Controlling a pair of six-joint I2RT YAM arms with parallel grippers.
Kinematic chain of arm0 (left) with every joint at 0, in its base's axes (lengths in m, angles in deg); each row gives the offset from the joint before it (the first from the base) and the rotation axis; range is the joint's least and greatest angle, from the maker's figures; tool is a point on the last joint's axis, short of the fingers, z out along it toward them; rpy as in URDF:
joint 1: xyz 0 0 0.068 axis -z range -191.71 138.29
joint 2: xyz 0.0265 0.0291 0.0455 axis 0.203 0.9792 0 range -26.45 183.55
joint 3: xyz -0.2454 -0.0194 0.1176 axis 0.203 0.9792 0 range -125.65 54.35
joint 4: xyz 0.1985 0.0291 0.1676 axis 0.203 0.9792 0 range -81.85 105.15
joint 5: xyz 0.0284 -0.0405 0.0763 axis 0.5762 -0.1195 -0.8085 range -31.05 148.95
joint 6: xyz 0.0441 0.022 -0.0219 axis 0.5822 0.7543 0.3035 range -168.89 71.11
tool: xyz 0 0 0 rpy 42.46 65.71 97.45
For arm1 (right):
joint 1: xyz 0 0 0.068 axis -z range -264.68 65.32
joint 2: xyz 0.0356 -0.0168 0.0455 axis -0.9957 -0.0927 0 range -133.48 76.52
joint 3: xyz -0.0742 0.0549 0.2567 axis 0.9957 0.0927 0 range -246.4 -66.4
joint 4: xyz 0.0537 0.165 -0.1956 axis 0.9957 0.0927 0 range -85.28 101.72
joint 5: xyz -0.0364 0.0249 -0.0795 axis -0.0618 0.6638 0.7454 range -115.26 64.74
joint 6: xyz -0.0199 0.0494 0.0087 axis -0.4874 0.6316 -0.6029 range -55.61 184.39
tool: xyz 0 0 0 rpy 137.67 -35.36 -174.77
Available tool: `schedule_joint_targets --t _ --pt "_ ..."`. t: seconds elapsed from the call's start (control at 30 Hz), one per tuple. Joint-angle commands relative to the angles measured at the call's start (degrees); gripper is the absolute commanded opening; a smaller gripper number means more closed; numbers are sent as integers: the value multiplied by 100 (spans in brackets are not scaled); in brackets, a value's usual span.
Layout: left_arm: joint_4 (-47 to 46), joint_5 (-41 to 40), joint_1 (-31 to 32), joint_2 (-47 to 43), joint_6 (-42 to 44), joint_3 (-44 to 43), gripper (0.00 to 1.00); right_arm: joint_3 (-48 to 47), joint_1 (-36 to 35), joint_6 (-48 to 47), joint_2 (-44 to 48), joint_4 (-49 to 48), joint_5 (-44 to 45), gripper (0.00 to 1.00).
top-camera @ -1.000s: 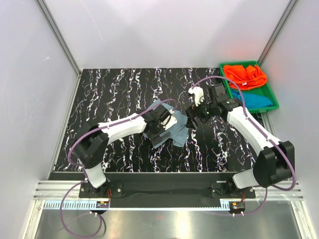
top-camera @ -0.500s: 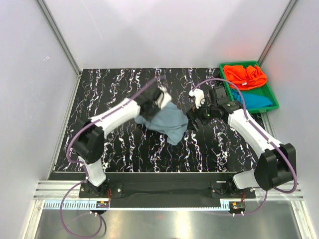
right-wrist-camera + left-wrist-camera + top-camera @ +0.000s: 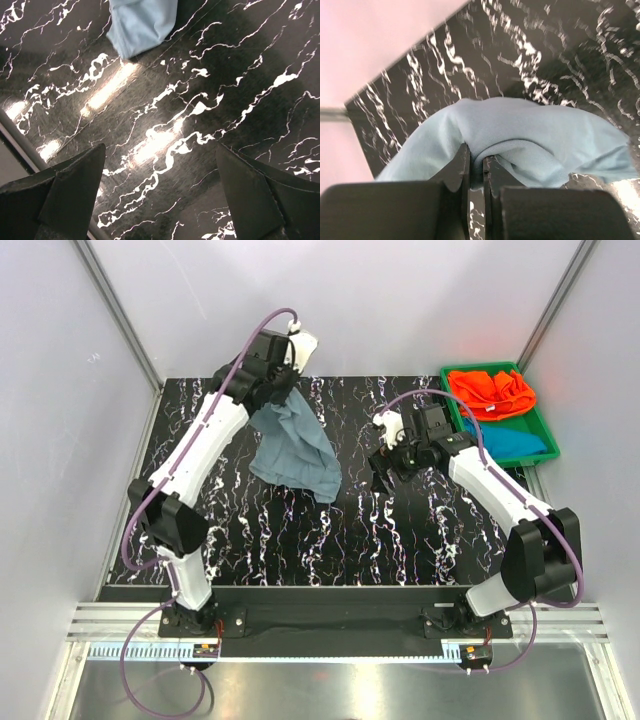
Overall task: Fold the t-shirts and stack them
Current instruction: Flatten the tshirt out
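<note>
Now airborne: the grey-blue t-shirt (image 3: 295, 450), lifted for spreading.
Nearest me, my right gripper (image 3: 383, 468) waits spread wide and empty over the table (image 3: 420, 540), the cloth's hanging corner near it. Farther off, my left gripper (image 3: 284, 372), open and low a second ago, now pinches the shirt's edge between clenched jaws and holds it high. I judge folding not begun.

We record two arms of matching build: white moulded link shells (image 3: 200, 445) between black joint housings (image 3: 168, 525). A purple cable (image 3: 270, 312) loops back from behind each end effector. The left gripper (image 3: 476, 160) carries matte black, wedge-shaped fingers (image 3: 454, 172); the right gripper (image 3: 159, 155) has broad, angular black ones. A white block (image 3: 305, 343) sits just behind each.
</note>
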Motion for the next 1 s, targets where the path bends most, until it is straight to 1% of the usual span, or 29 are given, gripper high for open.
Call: schedule_joint_targets --t 0.0,0.03,0.07,0.1,0.13,0.17,0.2,0.23,0.27,0.3,0.33,0.37,0.4,0.43,0.5,0.53,0.57,0.6,0.63,0.67,0.7,0.73,0.77,0.8,0.83,0.93,0.97 --pt "-221 -183 328 -418 358 -428 0 -158 -18 40 199 -289 131 99" --pt "-430 -384 608 -533 541 -349 0 -132 -18 188 234 -429 271 99" --pt "-485 -404 750 -647 587 -313 0 -88 -18 242 252 -500 403 100" --pt "-511 -326 864 -814 587 -391 0 -1 -9 321 270 -579 831 100" --pt "-433 -238 979 -867 483 -514 0 52 25 635 348 -814 1166 100" --pt "-389 -159 1171 -894 403 -837 0 131 130 864 436 -991 1448 100" --pt "-371 -132 1260 -920 368 -997 0 254 505 1075 567 -1175 1711 100" --pt "-397 -149 1357 -921 298 -1173 0 290 674 1565 821 -1534 1853 100" --pt "-423 -132 1453 -921 236 -1548 0 281 815 1770 919 -1659 2003 100" --pt "-441 -71 1489 -868 192 -1770 0 151 930 1946 998 -1713 2326 100" --pt "-485 -9 1542 -842 113 -1990 0 45 1105 2261 1086 -1705 2451 100" --pt "-520 -43 1577 -807 113 -2322 0 -43 1168 2377 1139 -1704 2600 100" --pt "-564 -104 1595 -763 95 -2448 0 -183 1212 2483 1183 -1765 2985 100" --pt "-677 -297 1578 -762 121 -2518 0 -237 1291 2588 1288 -1836 3110 100" --pt "-766 -543 1490 -815 235 -2266 0 -403 1327 2616 1359 -1959 3392 100" --pt "-758 -701 1272 -850 192 -2029 0 -465 1353 2633 1368 -2029 3410 100" --pt "-758 -772 1096 -876 87 -1322 0 -518 1353 2642 1368 -2038 3349 100" --pt "-592 -912 911 -851 -9 -958 6 -579 1353 2686 1342 -2038 3288 100" --pt "-486 -966 561 -789 -106 -615 21 -589 1353 2703 1325 -2021 3200 100" --pt "-355 -1010 410 -711 -142 -29 48 -597 1353 2738 1307 -2003 3034 100" --pt "-197 -1097 278 -457 -142 151 77 -589 1353 2739 1289 -1960 2937 100" --pt "83 -1124 94 -333 -177 309 98 -580 1353 2747 1254 -1942 2797 100" --pt "51 -1107 -4 -271 -177 807 99 -563 1353 2730 1237 -1933 2682 100" --pt "-280 -1090 -100 -314 -204 1125 99 -528 1344 2730 1219 -1898 2533 100" --pt "-466 -1089 -249 -393 -239 1720 99 -510 1344 2730 1210 -1898 2488 99" --pt "-809 -1116 -330 -621 -291 2173 99 -466 1353 2520 1210 -1740 2233 100" --pt "-828 -1107 -330 -665 -318 2183 99 -422 1344 2441 1201 -1609 2102 99"
